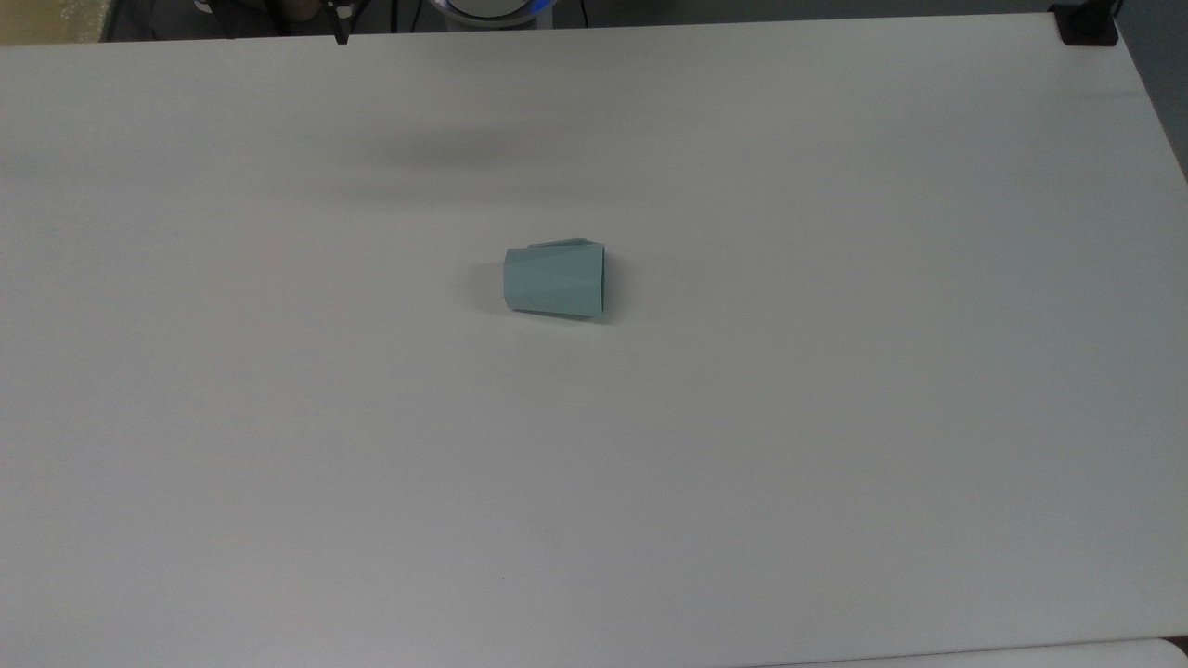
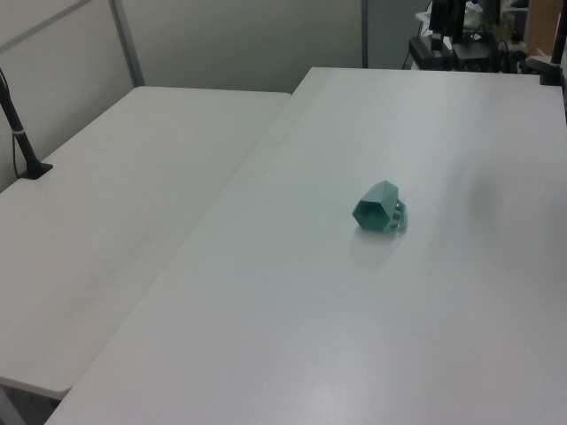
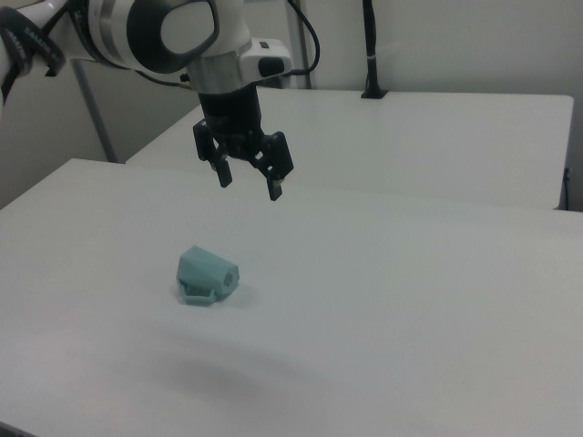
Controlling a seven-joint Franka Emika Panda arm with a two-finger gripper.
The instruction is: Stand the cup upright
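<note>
A pale green cup [image 1: 554, 279] lies on its side near the middle of a white table [image 1: 835, 417], its length running left to right in the top view. The pincer [image 3: 248, 180], fingers apart, hangs empty above and behind it in the right view.

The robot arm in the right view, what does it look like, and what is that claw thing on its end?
The arm has rounded glossy white shells with dark grey bands at the joints. A black cable loops off it near the wrist. At the end sits a black block carrying the gripper, two short black fingers with paler tips. A small white box with a dark marking juts from the wrist.
</note>
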